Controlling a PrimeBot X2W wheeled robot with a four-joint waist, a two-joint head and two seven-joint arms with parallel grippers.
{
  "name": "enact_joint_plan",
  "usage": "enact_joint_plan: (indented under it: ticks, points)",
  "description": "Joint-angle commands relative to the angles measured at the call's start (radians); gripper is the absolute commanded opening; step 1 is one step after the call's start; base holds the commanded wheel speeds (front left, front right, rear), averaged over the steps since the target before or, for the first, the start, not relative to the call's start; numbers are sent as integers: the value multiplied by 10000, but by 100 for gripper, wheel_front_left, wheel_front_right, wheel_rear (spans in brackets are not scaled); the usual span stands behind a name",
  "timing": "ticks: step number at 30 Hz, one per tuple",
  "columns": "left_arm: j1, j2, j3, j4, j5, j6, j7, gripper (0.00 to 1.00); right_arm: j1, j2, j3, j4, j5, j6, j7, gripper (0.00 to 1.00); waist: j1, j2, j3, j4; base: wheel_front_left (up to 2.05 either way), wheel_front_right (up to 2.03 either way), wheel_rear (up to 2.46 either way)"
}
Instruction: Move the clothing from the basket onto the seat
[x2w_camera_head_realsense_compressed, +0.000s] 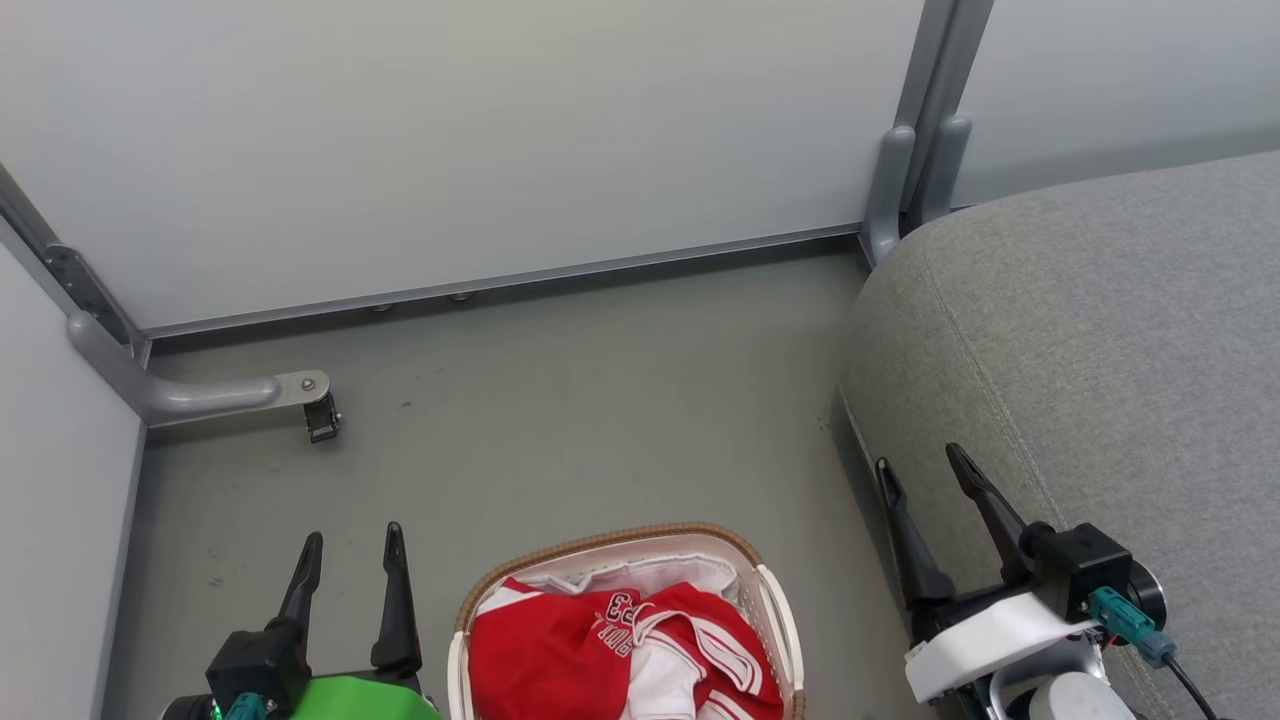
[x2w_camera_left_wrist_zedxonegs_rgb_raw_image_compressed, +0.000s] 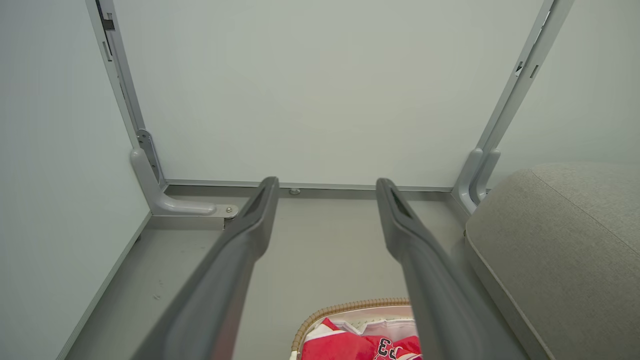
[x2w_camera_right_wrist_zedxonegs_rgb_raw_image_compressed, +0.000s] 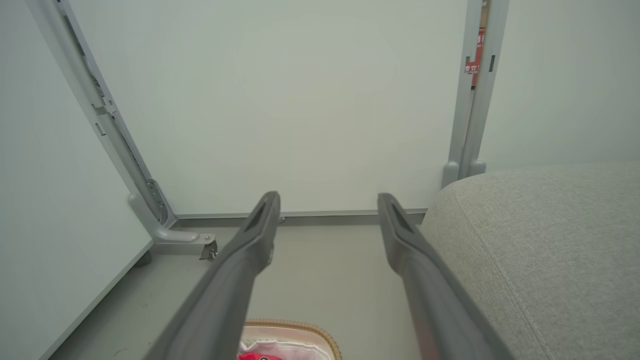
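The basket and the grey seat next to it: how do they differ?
The basket is small; the seat is far bigger. The basket is white with a brown woven rim; the seat is grey fabric with stitched seams. The basket holds the red clothing; the seat, as far as it shows, has none on it. Both have rounded edges.

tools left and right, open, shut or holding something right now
left tool: open, holding nothing
right tool: open, holding nothing
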Motion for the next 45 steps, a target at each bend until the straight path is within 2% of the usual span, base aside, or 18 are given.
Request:
enact_joint_plan:
  ticks: [1,17,24,27,34,45]
  points:
    - [126,66,26,15,6,-9,-11,100,113,-57,-5,-19,-11,0,-46,100,0,0,-4,-4,0,0,0]
    - [117,66,-61,6,58,-37,-11,100,139,-57,-59,-132,9,0,-46,100,0,0,117,-17,0,0,0]
    - [-474,63,-394,148,651,-219,-11,100,-202,-57,-385,-343,-173,0,-44,100,0,0,686,32,0,0,0]
    - [-1017,62,-728,263,1144,-392,-11,100,-471,-55,-679,-591,-418,0,-36,100,0,0,1227,84,0,0,0]
    - [-2737,62,-1606,960,1536,-669,-9,100,-1345,-51,-1365,-1369,-1011,-1,-35,100,0,0,2862,17,0,0,0]
    - [-5464,63,-3363,4666,1866,-865,-9,100,-2769,-51,-1926,-2261,-1217,-3,-35,100,0,0,5506,-507,0,0,0]
